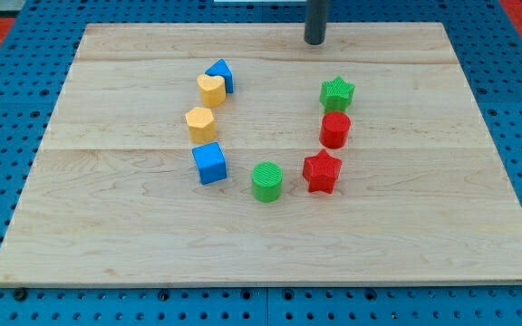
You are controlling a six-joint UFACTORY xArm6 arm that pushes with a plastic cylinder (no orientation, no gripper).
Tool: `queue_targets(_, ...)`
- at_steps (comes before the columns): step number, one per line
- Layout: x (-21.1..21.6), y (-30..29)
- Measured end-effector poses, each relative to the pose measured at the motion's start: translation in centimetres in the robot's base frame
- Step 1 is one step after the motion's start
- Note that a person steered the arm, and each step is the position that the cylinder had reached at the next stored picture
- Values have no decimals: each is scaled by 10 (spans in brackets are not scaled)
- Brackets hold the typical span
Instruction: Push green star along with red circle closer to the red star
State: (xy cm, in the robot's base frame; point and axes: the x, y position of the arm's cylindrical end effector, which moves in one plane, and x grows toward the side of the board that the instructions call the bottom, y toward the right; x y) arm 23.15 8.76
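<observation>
The green star (337,92) sits right of the board's centre, toward the view's top. The red circle (334,129) stands just below it, nearly touching. The red star (322,171) lies just below the red circle, close to it. The three form a short column. My tip (315,42) is near the board's top edge, above and slightly left of the green star, with a clear gap between them.
A green circle (266,181) lies left of the red star. On the left stand a blue cube (209,163), a yellow hexagon (200,122), a yellow heart (211,90) and a blue block (221,74). The wooden board (107,244) rests on a blue pegboard.
</observation>
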Motion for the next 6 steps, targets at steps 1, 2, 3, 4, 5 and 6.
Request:
queue_targets(1,7,0)
queue_targets(2,60,4)
queue_targets(3,82,12)
queue_targets(4,119,17)
queue_targets(5,142,17)
queue_targets(6,149,26)
